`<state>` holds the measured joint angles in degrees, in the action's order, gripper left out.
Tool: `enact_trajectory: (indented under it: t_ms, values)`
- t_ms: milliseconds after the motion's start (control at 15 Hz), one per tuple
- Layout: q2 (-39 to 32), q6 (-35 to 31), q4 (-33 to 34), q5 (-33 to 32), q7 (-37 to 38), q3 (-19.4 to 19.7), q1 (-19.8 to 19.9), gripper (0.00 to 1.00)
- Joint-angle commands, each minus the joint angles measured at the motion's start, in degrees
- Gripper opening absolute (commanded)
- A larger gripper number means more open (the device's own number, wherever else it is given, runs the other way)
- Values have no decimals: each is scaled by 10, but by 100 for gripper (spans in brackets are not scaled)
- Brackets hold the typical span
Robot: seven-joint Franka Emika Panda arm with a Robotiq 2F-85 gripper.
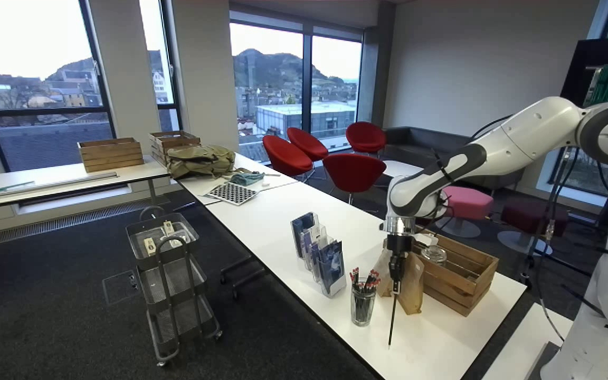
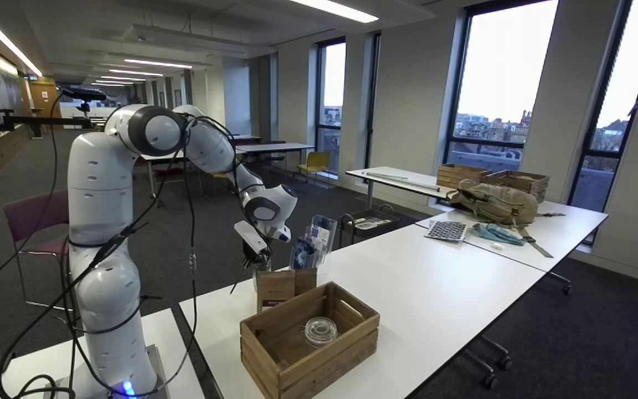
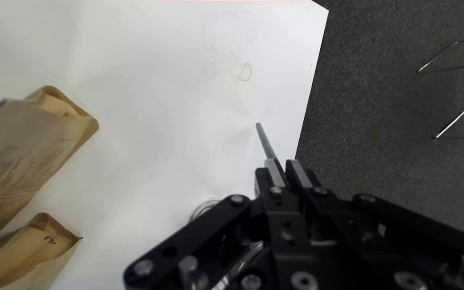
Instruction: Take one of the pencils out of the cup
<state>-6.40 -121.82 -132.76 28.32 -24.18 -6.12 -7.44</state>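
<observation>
White table [image 1: 277,224]: cup [image 1: 362,309], leaflet holder [image 1: 332,272], paper bags [image 1: 412,282], crate [image 1: 449,286].

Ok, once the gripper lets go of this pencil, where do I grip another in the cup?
Near the top of one of the pencils, just below its red end, probably coming down from above. Their tops fan out above the rim of the cup, while its wall encloses the lower shafts. An outer one should be easier to single out.

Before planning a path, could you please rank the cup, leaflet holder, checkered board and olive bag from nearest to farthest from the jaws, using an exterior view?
1. Cup, close beside the jaws.
2. Leaflet holder, beyond the cup.
3. Checkered board, well past the holder.
4. Olive bag, just behind the board.
</observation>
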Motion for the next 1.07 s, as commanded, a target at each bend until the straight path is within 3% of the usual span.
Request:
enact_trajectory:
  t_ms: [0, 733, 800, 867, 1000]
  values:
    - [7, -16, -11, -15, 13, -5, 9, 2]
    - [8, -15, -11, -14, 17, -5, 11, 2]
    - [8, -14, -11, -14, 16, -5, 11, 32]
    - [8, -14, -11, -14, 17, -5, 11, 32]
    - [8, -14, -10, -14, 17, -5, 11, 47]
